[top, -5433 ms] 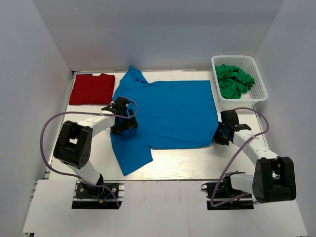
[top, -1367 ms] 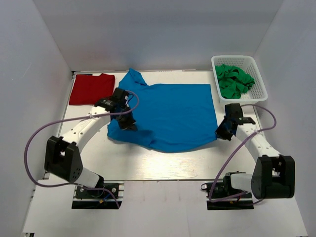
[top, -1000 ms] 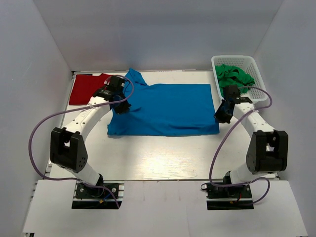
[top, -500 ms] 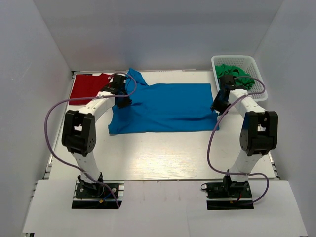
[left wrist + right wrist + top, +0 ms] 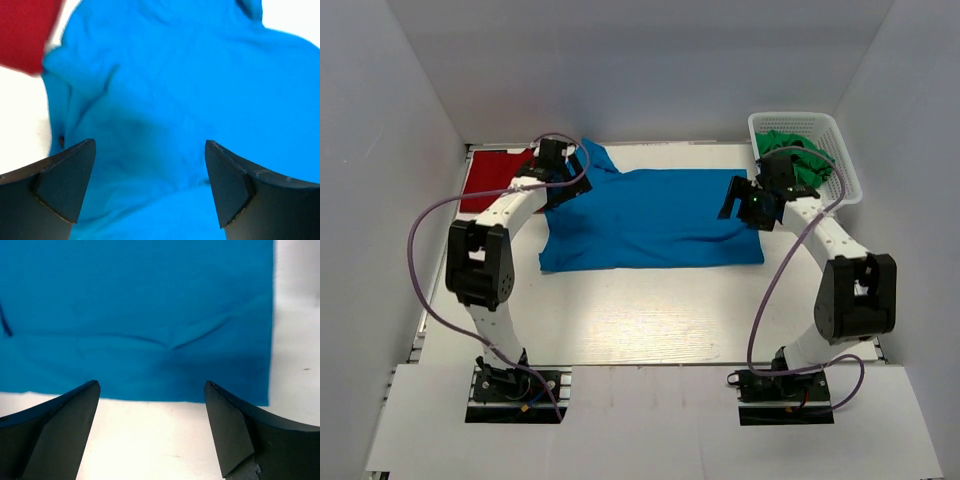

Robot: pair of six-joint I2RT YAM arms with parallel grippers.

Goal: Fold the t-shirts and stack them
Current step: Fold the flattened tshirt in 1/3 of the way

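The bright blue t-shirt (image 5: 650,220) lies folded in half across the back of the table, one sleeve sticking out at its back left. The dark red t-shirt (image 5: 485,180) lies folded at the back left, partly behind my left arm. My left gripper (image 5: 560,187) hovers open over the blue shirt's left end, holding nothing. In the left wrist view the blue t-shirt (image 5: 175,90) fills the space past the left gripper (image 5: 150,145), with the red t-shirt (image 5: 25,30) in the corner. My right gripper (image 5: 740,205) is open above the shirt's right end. The right wrist view shows the right gripper (image 5: 151,385) empty over the blue t-shirt (image 5: 140,315).
A white basket (image 5: 848,170) holding crumpled green cloth (image 5: 795,160) stands at the back right, close to my right arm. White walls enclose the table (image 5: 640,310) on the left, back and right. The left arm's cable loops out over the table's side.
Both grippers carried the shirt's near edge to the back, then opened and let it go. Both arms now stand stretched toward the back.
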